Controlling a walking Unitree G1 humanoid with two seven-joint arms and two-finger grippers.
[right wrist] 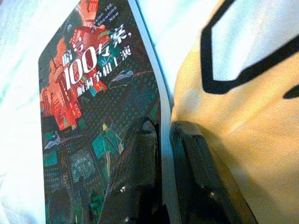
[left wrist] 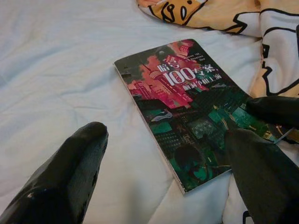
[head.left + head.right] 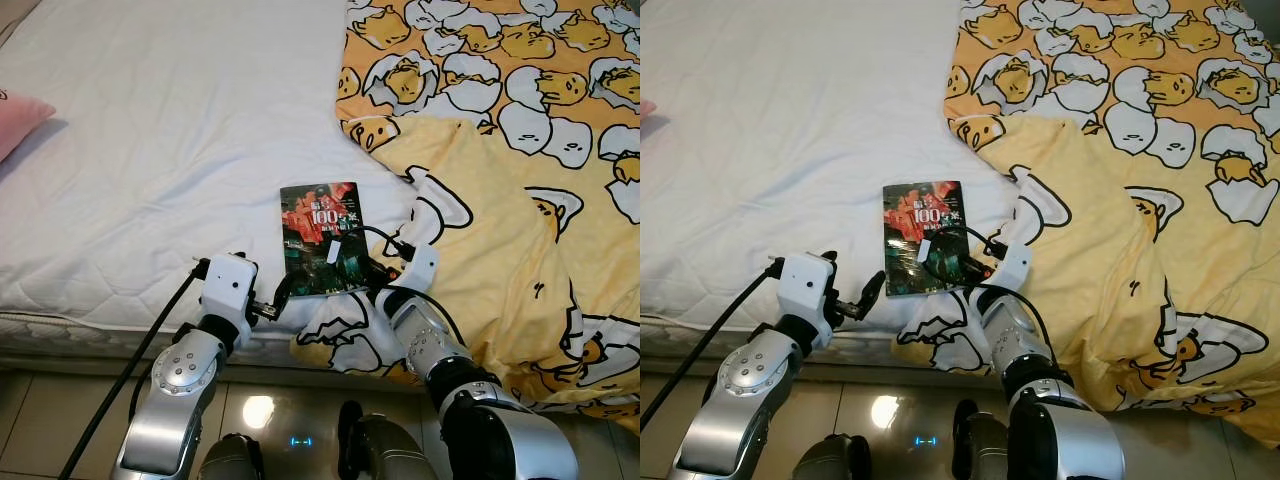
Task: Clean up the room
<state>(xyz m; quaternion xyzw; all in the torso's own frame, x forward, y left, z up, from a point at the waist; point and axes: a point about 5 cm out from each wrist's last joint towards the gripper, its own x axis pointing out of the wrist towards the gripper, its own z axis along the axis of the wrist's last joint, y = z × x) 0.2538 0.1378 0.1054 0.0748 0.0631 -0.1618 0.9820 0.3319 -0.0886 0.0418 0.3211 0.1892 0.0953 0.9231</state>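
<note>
Book [image 3: 320, 237] with a red and green cover lies flat on the white bed [image 3: 150, 150], beside the yellow duvet [image 3: 520, 200]. Right gripper [image 1: 161, 154] pinches its edge; left gripper [image 2: 163, 186] hovers spread wide nearby.

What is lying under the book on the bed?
The book lies on the white mattress sheet. The right hand pinches its right edge beside the yellow duvet. Anything directly beneath the cover is hidden.
</note>
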